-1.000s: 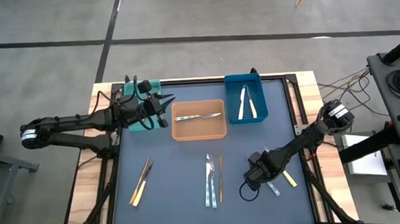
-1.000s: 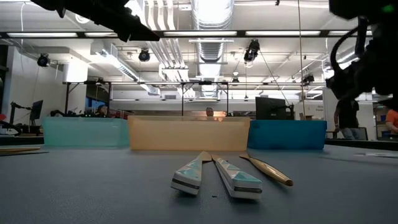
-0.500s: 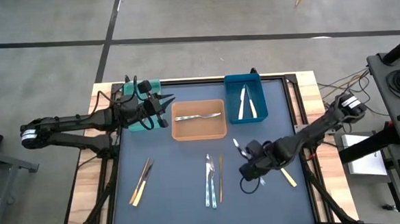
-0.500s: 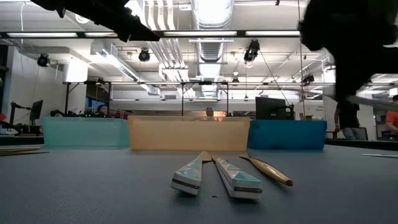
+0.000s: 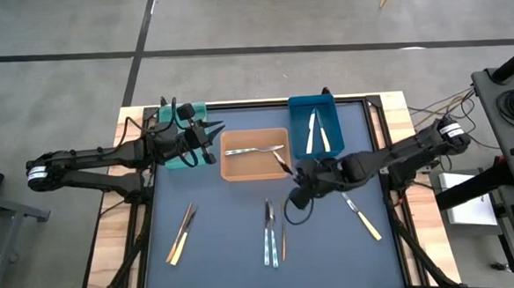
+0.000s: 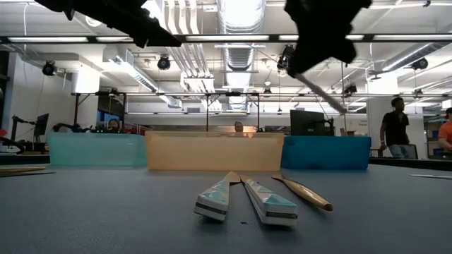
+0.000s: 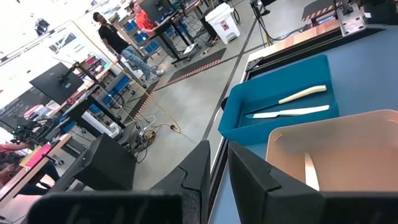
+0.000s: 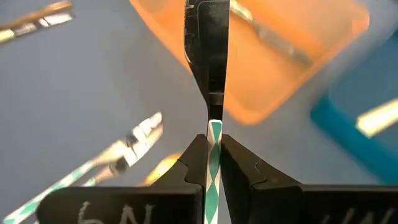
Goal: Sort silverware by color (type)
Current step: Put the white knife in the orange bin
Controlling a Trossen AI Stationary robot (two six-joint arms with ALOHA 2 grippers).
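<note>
Right tool point(image 5: 286, 166) moved binward; wrist shows patterned knife point(image 8: 213, 146) clamped.

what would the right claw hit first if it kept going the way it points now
Likely the orange bin: the right claw, shut on a silver utensil, points at its near corner, with nothing visible between. Its height above the rim is unclear.

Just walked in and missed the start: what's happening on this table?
The robot is sorting silverware into bins. The right gripper is shut on a silver piece and holds it by the orange bin, where a silver knife already lies. Two cream-handled pieces sit in the blue bin. The left gripper waits near the teal bin. More silverware lies on the mat.
</note>
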